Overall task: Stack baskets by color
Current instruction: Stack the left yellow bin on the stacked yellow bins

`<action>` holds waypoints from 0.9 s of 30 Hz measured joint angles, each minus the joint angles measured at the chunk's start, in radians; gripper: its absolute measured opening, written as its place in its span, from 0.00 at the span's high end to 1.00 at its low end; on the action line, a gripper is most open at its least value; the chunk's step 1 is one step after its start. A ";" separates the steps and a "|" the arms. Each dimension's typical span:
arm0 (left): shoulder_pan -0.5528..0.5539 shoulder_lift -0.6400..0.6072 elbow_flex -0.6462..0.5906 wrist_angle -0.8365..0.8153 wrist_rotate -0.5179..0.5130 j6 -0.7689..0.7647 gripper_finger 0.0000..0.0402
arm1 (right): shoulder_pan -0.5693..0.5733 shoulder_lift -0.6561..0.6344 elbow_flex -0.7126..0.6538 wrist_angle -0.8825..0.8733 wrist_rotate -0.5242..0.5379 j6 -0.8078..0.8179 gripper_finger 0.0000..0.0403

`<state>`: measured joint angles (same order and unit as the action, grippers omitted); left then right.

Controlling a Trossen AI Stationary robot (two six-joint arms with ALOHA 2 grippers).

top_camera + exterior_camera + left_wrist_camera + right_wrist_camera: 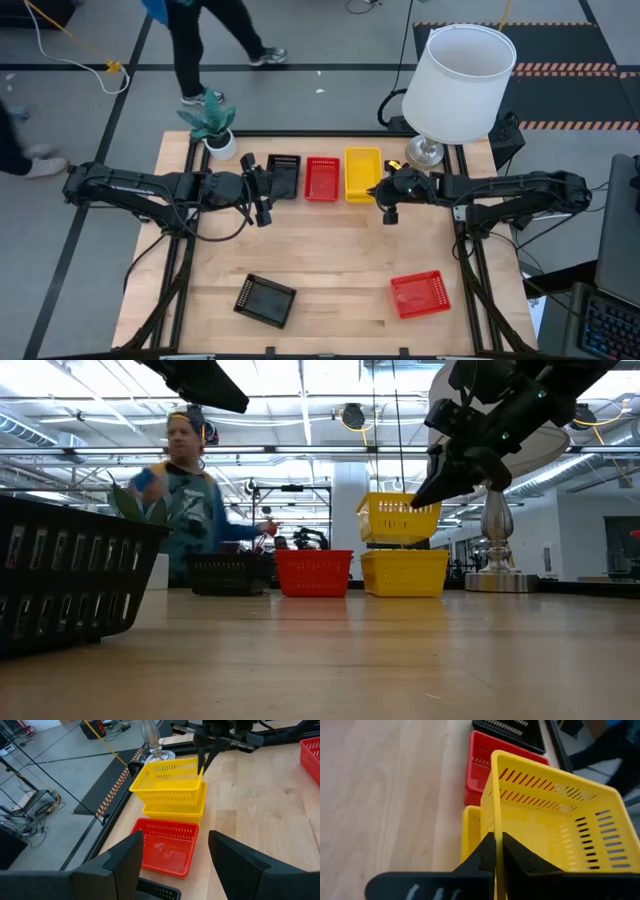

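Our right gripper (206, 760) is pinched tight on the near wall of a yellow basket (399, 518), holding it in the air just above the yellow stack (404, 572) at about one o'clock on the table (330, 270). From the table-height camera the held basket hangs slightly tilted, clear of the stack's rim.

To finish this well, we judge we should level the basket, square its long sides with the one below, and lower straight down until it nests before letting go. Releasing while tilted could leave it cocked on a rim.

Our left gripper (172, 857) waits with fingers spread wide and nothing in them, over the black basket (283, 175) at eleven o'clock; the red basket (322, 178) sits between black and yellow. A loose black basket (265, 299) lies at seven o'clock and a loose red one (420, 294) at five o'clock, both still unstacked.
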<state>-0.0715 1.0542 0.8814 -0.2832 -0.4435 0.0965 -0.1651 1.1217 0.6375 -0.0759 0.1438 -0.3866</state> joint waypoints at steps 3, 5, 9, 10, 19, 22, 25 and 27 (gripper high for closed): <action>0.000 0.000 0.000 0.000 0.000 0.003 0.43 | -0.022 0.001 -0.005 -0.003 -0.042 0.000 0.99; 0.000 0.000 0.000 0.000 0.000 0.003 0.43 | -0.033 0.000 -0.005 -0.002 -0.044 0.000 0.99; 0.000 0.000 0.000 0.000 0.000 0.003 0.43 | -0.049 0.012 -0.005 0.002 -0.055 0.000 0.99; 0.000 0.000 0.000 0.000 0.000 0.003 0.43 | -0.052 0.017 -0.005 0.001 -0.070 0.000 0.99; 0.000 0.000 0.000 0.000 0.000 0.003 0.43 | -0.052 0.038 -0.005 0.002 -0.069 0.000 0.99; 0.000 0.000 0.000 0.000 0.000 0.003 0.43 | -0.052 0.039 -0.005 0.000 -0.070 0.000 0.99; 0.000 0.000 0.000 0.000 0.000 0.003 0.43 | -0.052 0.039 -0.005 0.000 -0.070 0.000 0.99; 0.000 0.000 0.000 0.000 0.000 0.003 0.43 | -0.052 0.038 -0.018 0.024 -0.070 0.000 0.99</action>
<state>-0.0715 1.0542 0.8818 -0.2829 -0.4435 0.0997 -0.2176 1.1598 0.6195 -0.0514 0.0738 -0.3862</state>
